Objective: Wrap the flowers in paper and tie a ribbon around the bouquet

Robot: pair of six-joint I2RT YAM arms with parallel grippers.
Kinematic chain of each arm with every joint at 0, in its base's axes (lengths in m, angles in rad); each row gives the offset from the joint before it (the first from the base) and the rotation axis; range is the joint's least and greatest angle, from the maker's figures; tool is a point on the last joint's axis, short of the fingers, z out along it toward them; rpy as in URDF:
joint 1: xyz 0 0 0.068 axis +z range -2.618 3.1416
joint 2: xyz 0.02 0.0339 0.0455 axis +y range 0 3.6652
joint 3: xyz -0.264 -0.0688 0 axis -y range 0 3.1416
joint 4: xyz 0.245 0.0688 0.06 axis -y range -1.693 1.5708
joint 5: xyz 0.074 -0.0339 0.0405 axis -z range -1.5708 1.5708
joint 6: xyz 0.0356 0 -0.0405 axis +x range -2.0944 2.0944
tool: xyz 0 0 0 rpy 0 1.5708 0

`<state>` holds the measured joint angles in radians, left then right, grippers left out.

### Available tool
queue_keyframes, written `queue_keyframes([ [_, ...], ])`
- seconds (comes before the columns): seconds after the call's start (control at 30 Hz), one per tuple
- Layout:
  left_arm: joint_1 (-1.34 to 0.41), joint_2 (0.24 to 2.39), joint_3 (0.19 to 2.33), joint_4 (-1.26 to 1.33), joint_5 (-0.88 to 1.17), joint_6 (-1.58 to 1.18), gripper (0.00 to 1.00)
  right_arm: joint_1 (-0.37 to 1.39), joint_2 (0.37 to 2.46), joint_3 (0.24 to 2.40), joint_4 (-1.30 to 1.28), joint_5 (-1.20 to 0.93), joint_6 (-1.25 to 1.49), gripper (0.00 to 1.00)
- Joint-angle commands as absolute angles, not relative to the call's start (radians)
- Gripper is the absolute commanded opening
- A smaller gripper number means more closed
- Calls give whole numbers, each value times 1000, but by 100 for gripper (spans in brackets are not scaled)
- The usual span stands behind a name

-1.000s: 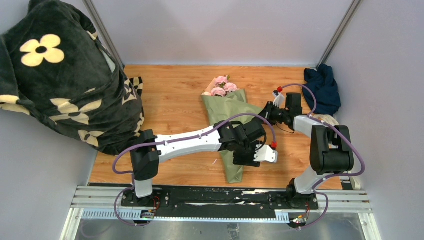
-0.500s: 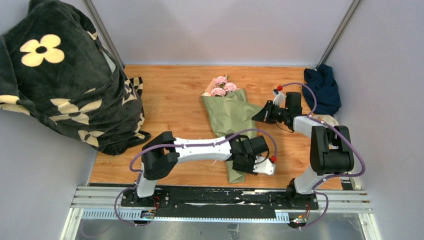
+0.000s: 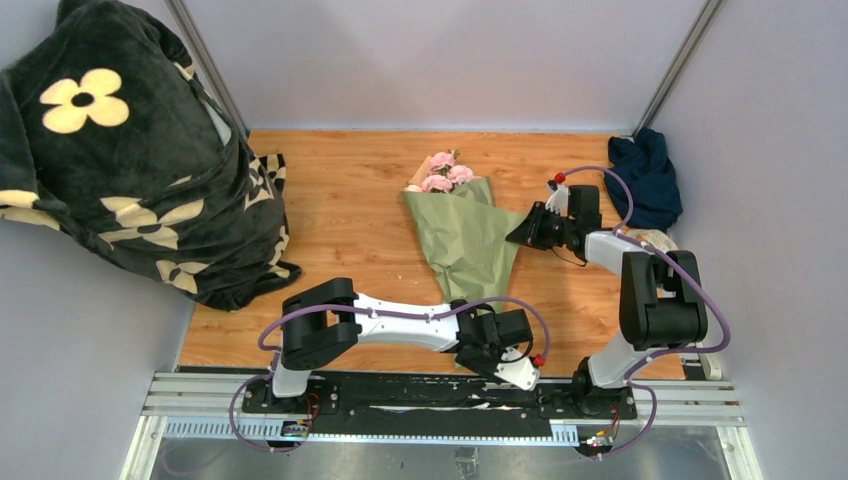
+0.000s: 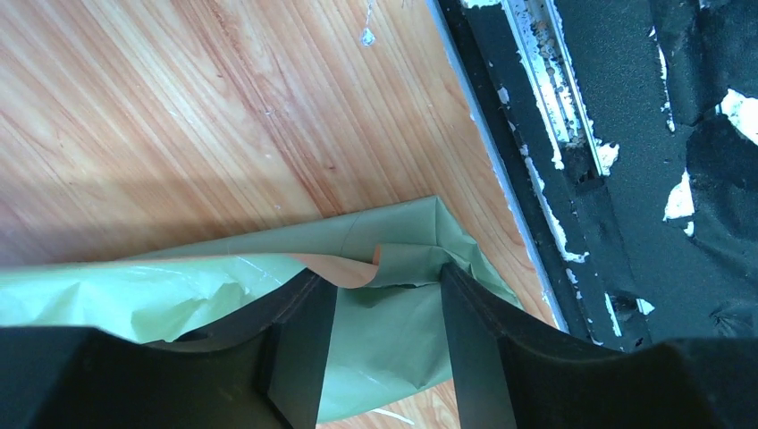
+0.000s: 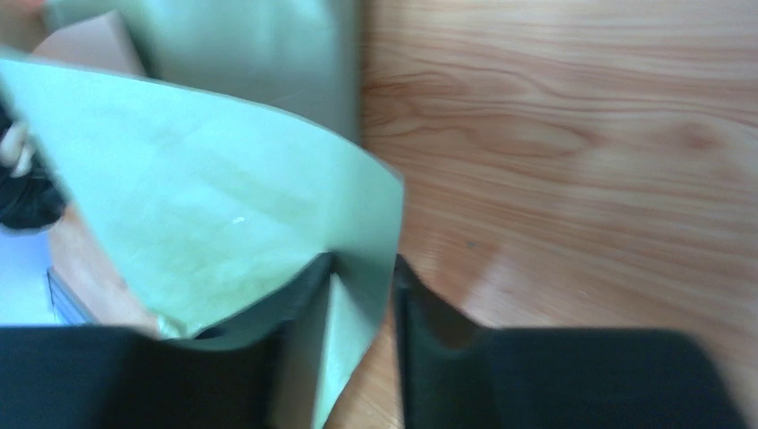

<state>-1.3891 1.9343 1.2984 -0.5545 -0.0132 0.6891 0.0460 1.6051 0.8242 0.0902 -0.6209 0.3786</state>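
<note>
A wooden table (image 3: 340,200) seen from above, with two robot arms bolted along its 6 o'clock edge. In the middle lies the bouquet (image 3: 468,250): pink flowers (image 3: 442,172) point toward 12 o'clock, and the olive-green paper (image 3: 455,215) around them narrows to a tip near 6 o'clock, just short of the black rail (image 3: 400,395). The left gripper (image 4: 383,279) reaches low across to that tip. Its fingers (image 4: 299,344) stand apart, one on each side of the narrow end, where a fold shows the tan inner face. It looks placed there to keep the cone's tail gathered — whether the fingers actually press the paper I cannot tell. The right gripper (image 5: 362,264) sits at the bouquet's 3 o'clock, at the outer flap. Its fingers (image 5: 429,313) are apart too, with the flap's corner standing loosely in the gap, not pinched. My guess is that it guards that edge so the wrap does not unroll. No ribbon is tied round the cone, and I cannot pick one out for certain anywhere, so the wrapping looks unfinished and the tying not yet begun. A dark blanket (image 3: 120,170) with cream flower prints is heaped at 9 to 10 o'clock, and a navy cloth (image 3: 645,175) lies at 2 o'clock — both well apart from the bouquet.
</note>
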Motion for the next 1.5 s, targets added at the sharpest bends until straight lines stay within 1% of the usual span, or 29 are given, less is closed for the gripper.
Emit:
queue_keyframes([
  [0.0,-1396,1988,1205,-558,-19,722,55,71,1582,951,-240,-250,266,47],
  [0.13,-1396,1991,1202,-570,-6,716,56,144,1446,1081,-491,113,174,51],
  [0.2,-1396,1992,1205,-581,20,715,56,227,1367,1124,-572,263,149,52],
  [0.27,-1396,1994,1211,-586,30,713,57,331,1286,1123,-579,319,119,52],
  [0.3,-1396,1995,1214,-590,31,711,57,377,1246,1081,-543,264,96,55],
  [0.33,-1395,1997,1217,-592,33,709,57,401,1214,1028,-468,147,93,59],
  [0.37,-1394,2000,1221,-597,34,710,57,410,1186,957,-326,-70,115,71],
  [0.4,-1394,2002,1222,-597,34,710,57,416,1183,900,-247,-179,153,80],
  [0.47,-1394,2005,1223,-602,31,713,57,439,1202,848,-178,-232,218,82],
  [0.6,-1393,2006,1222,-603,37,712,58,513,1228,803,-109,-169,229,82],
  [0.63,-1393,2006,1221,-602,40,711,58,524,1248,818,-141,-106,231,82],
  [0.67,-1392,2005,1222,-605,41,709,58,526,1266,851,-210,-34,243,78],
  [0.7,-1391,2005,1221,-605,42,708,58,529,1278,882,-290,85,262,77],
  [0.77,-1391,2002,1218,-605,47,708,58,535,1257,929,-407,270,292,79],
  [0.87,-1391,2001,1220,-605,52,709,59,563,1153,998,-554,500,290,80],
  [1.0,-1391,2005,1226,-603,56,708,59,683,1082,1077,-709,835,226,81],
  [1.03,-1391,2005,1228,-604,57,707,59,708,1088,1096,-731,839,214,80],
  [1.07,-1391,2006,1227,-606,57,707,59,737,1099,1113,-730,774,192,78],
  [1.1,-1391,2006,1228,-606,57,707,59,772,1108,1127,-708,656,146,77],
  [1.13,-1391,2006,1226,-607,57,707,59,787,1110,1119,-646,470,107,74],
  [1.17,-1391,2007,1226,-608,56,706,59,801,1102,1097,-552,261,79,72],
  [1.2,-1391,2007,1224,-609,53,707,59,804,1094,1029,-423,93,51,72],
  [1.23,-1391,2005,1222,-608,49,707,59,803,1096,986,-329,36,71,72],
  [1.37,-1391,1999,1216,-609,48,705,59,732,1181,934,-265,146,160,73],
  [1.43,-1391,1996,1218,-610,48,708,59,692,1236,911,-237,166,178,79],
  [1.47,-1391,1996,1218,-611,48,707,59,667,1262,898,-212,137,184,81],
])
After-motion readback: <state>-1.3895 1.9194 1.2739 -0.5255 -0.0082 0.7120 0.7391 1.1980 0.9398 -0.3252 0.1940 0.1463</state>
